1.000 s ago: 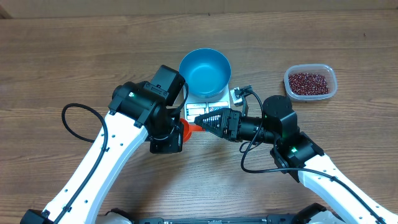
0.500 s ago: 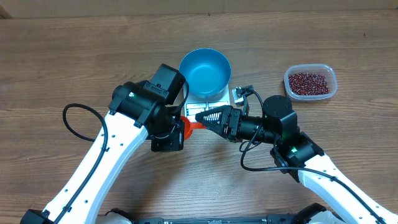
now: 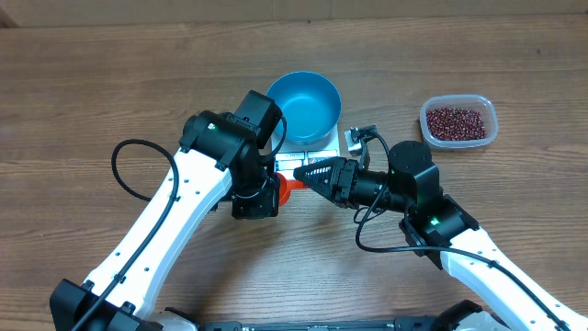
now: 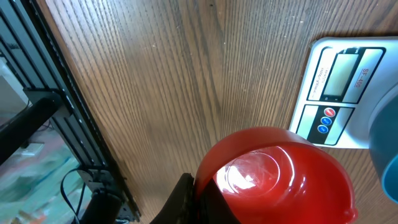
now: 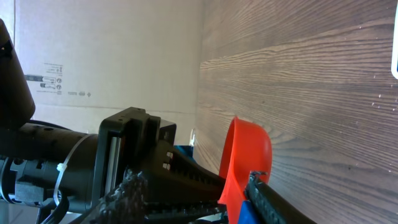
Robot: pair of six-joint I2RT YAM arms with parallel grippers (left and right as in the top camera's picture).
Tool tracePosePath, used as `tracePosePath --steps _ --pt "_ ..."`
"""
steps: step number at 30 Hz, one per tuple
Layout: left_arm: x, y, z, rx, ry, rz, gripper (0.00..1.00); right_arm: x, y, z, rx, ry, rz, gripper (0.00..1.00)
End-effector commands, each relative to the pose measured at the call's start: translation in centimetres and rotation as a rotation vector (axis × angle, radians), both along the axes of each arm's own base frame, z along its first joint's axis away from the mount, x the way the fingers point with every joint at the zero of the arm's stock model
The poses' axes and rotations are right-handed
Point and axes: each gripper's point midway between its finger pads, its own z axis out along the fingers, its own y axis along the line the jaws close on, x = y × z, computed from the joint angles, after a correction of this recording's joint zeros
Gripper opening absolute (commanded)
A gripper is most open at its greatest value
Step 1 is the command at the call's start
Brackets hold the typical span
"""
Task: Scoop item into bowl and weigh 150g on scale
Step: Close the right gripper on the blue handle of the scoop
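Overhead, I find the left gripper [image 3: 271, 190] clamped on the scoop [image 3: 288, 188] beside the scale's [image 3: 294, 162] display edge, evidently offering it for handover. The right gripper [image 3: 303, 173] meets the scoop; I cannot tell whether it grips.

Bright even light, soft shadows; glare patch inside red scoop [image 4: 252, 174]; right wrist view foreground blurred.

red scoop [image 5: 247, 155] on edge | wooden table [image 5: 323, 93] beyond | black arm [image 5: 124, 155] beside (cropped)

We see arms [image 3: 175, 221] of white links and black joints; a green light [image 3: 209, 126] glows behind the left hand [image 3: 262, 195] and the right hand [image 3: 301, 174], with black cables [image 3: 124, 156] looping alongside.
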Motion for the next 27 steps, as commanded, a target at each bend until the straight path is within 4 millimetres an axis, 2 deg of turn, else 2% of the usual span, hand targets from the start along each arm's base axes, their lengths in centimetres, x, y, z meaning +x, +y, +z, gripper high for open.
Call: tracePosePath --steps 1,7,16,27 --pt "0.0 -0.6 0.2 -0.023 0.011 0.011 0.04 0.2 0.2 1.0 0.011 -0.028 0.000 0.50" --pt "0.4 -0.8 0.2 -0.032 -0.006 0.011 0.04 0.5 -0.1 0.1 -0.017 -0.001 -0.032 0.50" --pt "1.0 -0.7 0.1 -0.023 -0.036 0.012 0.04 0.7 -0.2 0.1 -0.021 -0.006 -0.040 0.49" --pt "1.3 -0.6 0.1 -0.014 -0.051 0.013 0.04 0.6 -0.2 -0.1 -0.033 -0.017 -0.035 0.41"
